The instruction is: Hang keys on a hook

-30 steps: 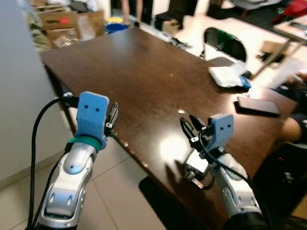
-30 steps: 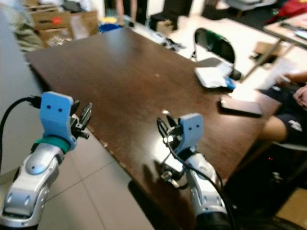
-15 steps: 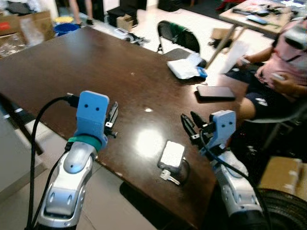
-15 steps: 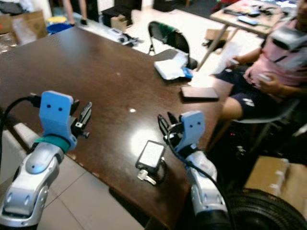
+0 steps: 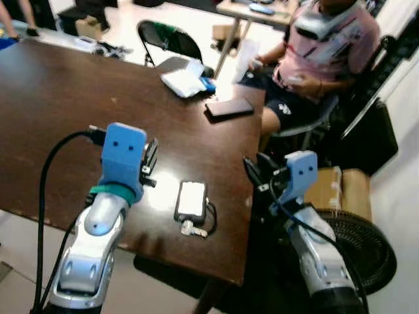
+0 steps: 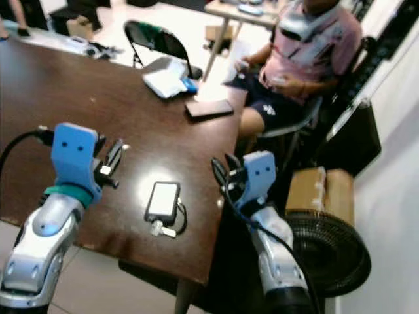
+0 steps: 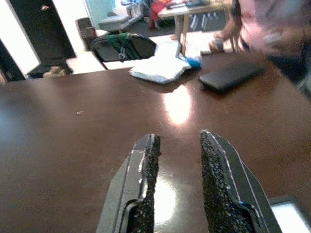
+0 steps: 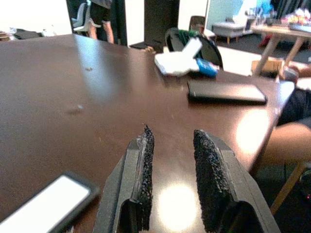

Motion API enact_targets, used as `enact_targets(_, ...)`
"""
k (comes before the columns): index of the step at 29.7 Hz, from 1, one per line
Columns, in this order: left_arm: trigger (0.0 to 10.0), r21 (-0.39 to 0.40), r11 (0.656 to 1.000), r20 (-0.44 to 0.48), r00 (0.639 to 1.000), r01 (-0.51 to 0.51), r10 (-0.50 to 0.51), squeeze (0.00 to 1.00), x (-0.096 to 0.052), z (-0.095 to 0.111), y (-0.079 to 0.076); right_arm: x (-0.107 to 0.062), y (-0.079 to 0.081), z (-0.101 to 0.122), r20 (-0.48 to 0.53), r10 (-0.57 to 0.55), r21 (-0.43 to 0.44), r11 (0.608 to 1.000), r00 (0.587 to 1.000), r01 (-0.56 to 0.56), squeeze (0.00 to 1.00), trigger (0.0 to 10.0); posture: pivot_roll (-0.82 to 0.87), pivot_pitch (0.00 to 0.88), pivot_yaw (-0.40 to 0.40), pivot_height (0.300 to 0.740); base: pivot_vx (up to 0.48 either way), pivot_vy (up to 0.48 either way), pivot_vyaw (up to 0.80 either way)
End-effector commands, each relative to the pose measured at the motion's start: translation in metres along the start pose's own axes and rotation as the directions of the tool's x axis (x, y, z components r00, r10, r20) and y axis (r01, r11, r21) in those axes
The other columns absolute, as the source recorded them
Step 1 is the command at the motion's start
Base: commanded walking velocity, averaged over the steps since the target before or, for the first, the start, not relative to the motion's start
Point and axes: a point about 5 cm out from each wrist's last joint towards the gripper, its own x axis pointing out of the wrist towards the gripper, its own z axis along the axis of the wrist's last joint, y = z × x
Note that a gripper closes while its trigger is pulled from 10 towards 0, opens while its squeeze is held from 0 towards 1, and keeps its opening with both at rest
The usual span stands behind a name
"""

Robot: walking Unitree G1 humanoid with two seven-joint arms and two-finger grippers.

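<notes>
Left gripper (image 5: 152, 162): silver arm, blue wrist housing, raised over near part of dark brown wooden table (image 5: 59, 104); two black fingers (image 7: 143, 194) parted by a narrow gap, nothing between them.

Right gripper (image 5: 258, 171): raised just past table's right edge, over floor beside it; fingers (image 8: 206, 182) likewise slightly apart, holding nothing.

Keys (image 5: 191, 228): small silver bunch lying flat near table's near right corner, touching near end of a white rectangular fob with dark rim (image 5: 190, 199), a thin dark cord looped at its right side. Between the two grippers, closer to the left one.

Black smartphone (image 5: 229, 108): flat, near right edge, farther back.

White folded cloth or paper with blue item (image 5: 185, 82): at far right corner.

Black folding chair (image 5: 167, 42): beyond far edge.

Seated person in pink shirt (image 5: 321, 52): close to far right corner.

Black floor fan (image 5: 366, 245), brown cardboard box (image 5: 340, 190): on floor right of table.

Task status, by judgement: not begun; keys ungrasped, no hook discernible.

Clearance: table open around keys; right side crowded by person, fan, box.
</notes>
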Motion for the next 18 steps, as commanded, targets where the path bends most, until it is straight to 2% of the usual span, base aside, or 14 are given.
enact_targets(1,10.0,0.052,0.998,-0.091,0.995,0.040,-0.035,0.00,0.003,-0.012,-0.001,-0.005,-0.004,-0.004,-0.020,-0.015,-0.002,1.000,1.000,0.015,0.00,10.0,0.08,0.116,0.034,0.740,0.000,0.000,-0.80)
enact_targets(3,10.0,0.126,0.988,-0.144,0.987,0.089,-0.070,0.00,0.002,-0.020,0.004,-0.004,-0.003,-0.003,-0.018,-0.015,-0.003,1.000,1.000,0.015,0.00,10.0,0.08,0.116,0.035,0.740,0.000,0.000,-0.80)
enact_targets(7,10.0,0.145,0.986,-0.175,0.983,0.087,-0.061,0.00,0.001,-0.024,0.009,-0.004,-0.004,-0.003,-0.016,-0.016,-0.005,1.000,1.000,0.016,0.00,10.0,0.08,0.119,0.036,0.740,0.000,0.000,-0.78)
enact_targets(13,10.0,0.123,0.992,-0.168,0.986,0.006,0.015,0.00,0.002,-0.026,0.016,-0.001,-0.002,-0.001,-0.009,-0.013,-0.024,1.000,1.000,0.013,0.00,10.0,0.08,0.118,0.036,0.740,0.000,0.000,0.00)
enact_targets(15,10.0,0.090,0.995,-0.159,0.986,-0.032,0.046,0.00,0.003,-0.025,0.020,0.000,-0.001,0.001,-0.006,-0.011,-0.028,1.000,1.000,0.010,0.00,10.0,0.08,0.118,0.035,0.740,0.000,0.000,0.00)
enact_targets(18,10.0,0.101,0.995,-0.177,0.983,-0.027,0.044,0.00,0.003,-0.030,0.021,0.001,0.000,0.001,-0.005,-0.007,-0.031,0.999,1.000,0.007,0.00,10.0,0.08,0.118,0.036,0.740,0.000,0.000,0.00)
